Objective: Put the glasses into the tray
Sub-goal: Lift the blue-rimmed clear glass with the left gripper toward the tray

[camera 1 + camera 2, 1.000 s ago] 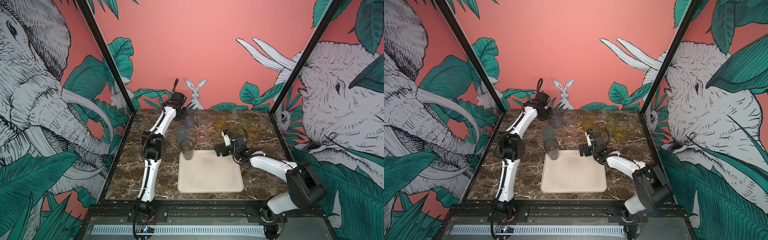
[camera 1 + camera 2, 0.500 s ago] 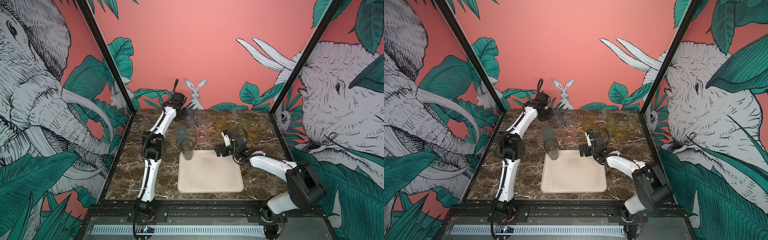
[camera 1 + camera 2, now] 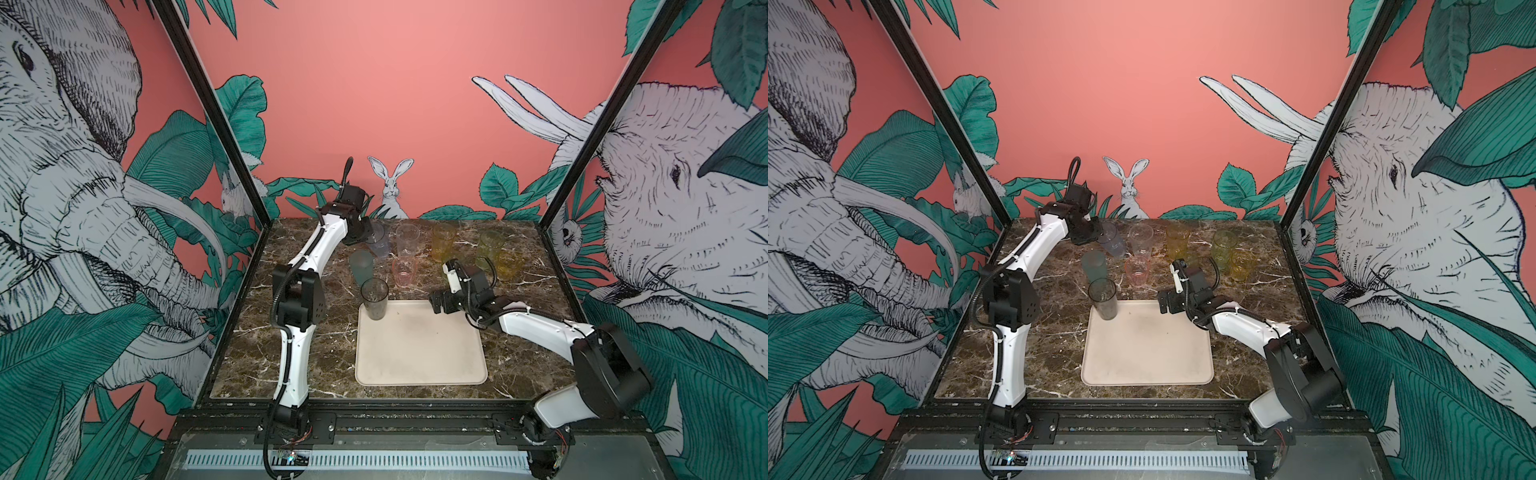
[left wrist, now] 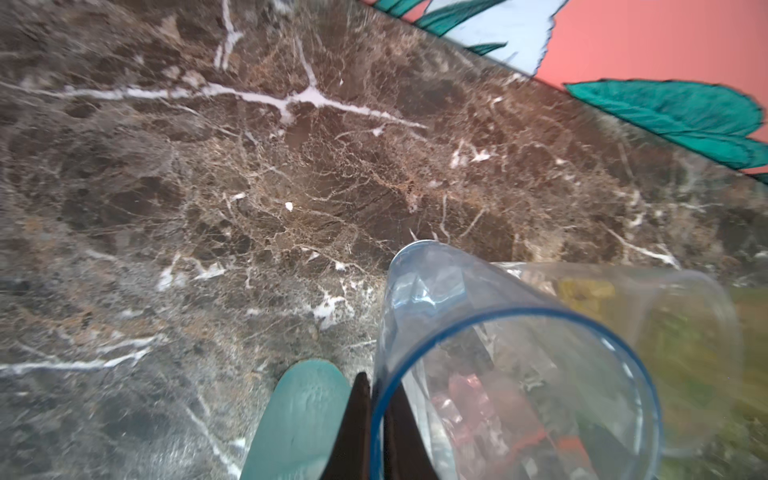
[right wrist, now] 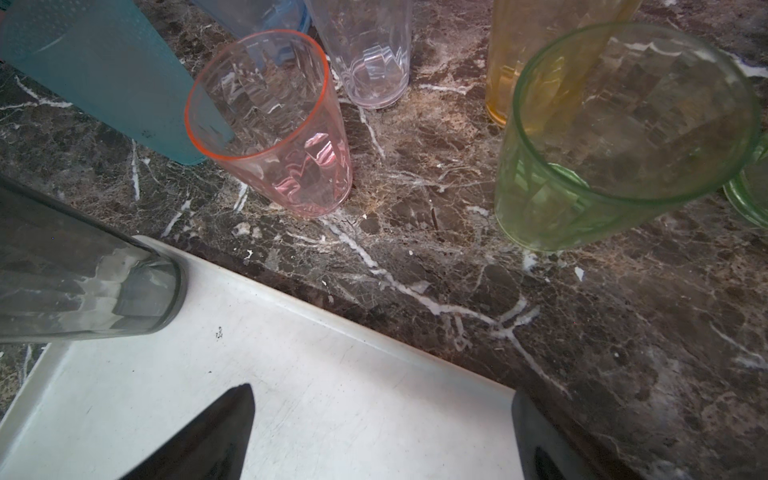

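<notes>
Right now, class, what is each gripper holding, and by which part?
The left gripper pinches the see-through blue plastic tumbler by its rim, a finger each side of the wall. The open right gripper holds nothing.

Didn't spot any readable text, labels or brands anywhere. The tray (image 5: 332, 395) had one tiny dark mark (image 5: 219, 332), too small to read.

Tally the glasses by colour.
Smoky grey glass: 1
Teal glass: 1
Blue glass: 1
Clear glass: 1
Pink glass: 1
Amber-yellow glasses: 2
Green glasses: 2
Total: 9
</notes>
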`<action>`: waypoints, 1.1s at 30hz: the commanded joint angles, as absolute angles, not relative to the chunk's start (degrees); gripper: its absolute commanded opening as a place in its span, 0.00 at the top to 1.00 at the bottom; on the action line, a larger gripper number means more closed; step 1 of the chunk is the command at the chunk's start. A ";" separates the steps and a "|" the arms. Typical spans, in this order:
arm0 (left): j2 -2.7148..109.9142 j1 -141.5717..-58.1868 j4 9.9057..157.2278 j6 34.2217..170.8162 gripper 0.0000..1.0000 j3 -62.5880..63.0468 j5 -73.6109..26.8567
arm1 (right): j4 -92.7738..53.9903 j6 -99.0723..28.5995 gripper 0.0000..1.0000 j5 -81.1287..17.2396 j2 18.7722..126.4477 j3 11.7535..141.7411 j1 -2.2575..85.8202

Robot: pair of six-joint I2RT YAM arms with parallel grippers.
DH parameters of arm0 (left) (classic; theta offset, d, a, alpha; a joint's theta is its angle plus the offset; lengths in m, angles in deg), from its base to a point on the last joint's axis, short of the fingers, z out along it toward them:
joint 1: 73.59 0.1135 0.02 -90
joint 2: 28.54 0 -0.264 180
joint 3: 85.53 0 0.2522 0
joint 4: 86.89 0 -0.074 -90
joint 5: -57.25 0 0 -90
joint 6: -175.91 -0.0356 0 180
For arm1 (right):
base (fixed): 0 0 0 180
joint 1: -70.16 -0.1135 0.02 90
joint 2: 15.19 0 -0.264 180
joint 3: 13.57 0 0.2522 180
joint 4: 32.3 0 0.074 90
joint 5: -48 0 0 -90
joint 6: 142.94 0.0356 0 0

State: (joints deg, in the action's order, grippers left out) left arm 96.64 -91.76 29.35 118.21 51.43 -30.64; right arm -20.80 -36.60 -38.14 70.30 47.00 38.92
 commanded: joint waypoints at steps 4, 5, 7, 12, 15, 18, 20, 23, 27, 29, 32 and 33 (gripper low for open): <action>84.00 -91.70 33.52 119.67 1.00 44.40 -31.59 | -21.36 -36.10 0.01 -38.02 70.77 49.23 38.56; 83.06 -91.74 33.30 119.54 1.00 43.89 -31.55 | -21.35 -36.07 0.01 -38.02 70.77 49.24 38.61; 80.94 -91.71 32.48 119.33 1.00 42.69 -31.62 | -21.40 -36.06 0.01 -38.06 70.85 49.23 38.58; 75.26 -92.38 30.78 118.71 1.00 39.61 -32.70 | -21.35 -35.89 0.01 -37.97 71.03 49.41 38.54; 72.04 -93.09 29.42 118.36 1.00 38.21 -33.44 | -21.59 -35.75 0.01 -37.58 71.35 49.41 38.58; 69.65 -93.84 26.92 117.27 1.00 38.17 -33.53 | -21.53 -35.59 0.01 -37.27 71.81 49.67 38.61; 68.40 -94.77 24.70 116.24 1.00 38.31 -34.48 | -21.41 -35.62 0.01 -37.37 71.98 49.76 38.60; 67.13 -96.62 20.45 114.70 1.00 39.16 -35.91 | -21.13 -35.70 0.01 -37.66 71.80 49.76 38.60; 65.13 -98.82 16.40 113.34 1.00 38.99 -35.95 | -21.13 -35.75 0.01 -37.86 71.36 49.59 38.56; 64.47 -99.96 15.31 112.40 1.00 39.05 -34.48 | -21.18 -35.74 0.01 -37.93 71.31 49.59 38.53; 64.83 -102.80 12.20 111.49 1.00 41.21 -34.32 | -21.18 -35.77 0.01 -37.88 71.59 49.68 38.61; 64.84 -104.00 11.72 111.12 1.00 41.59 -34.10 | -20.94 -35.82 0.01 -37.87 71.74 49.83 38.60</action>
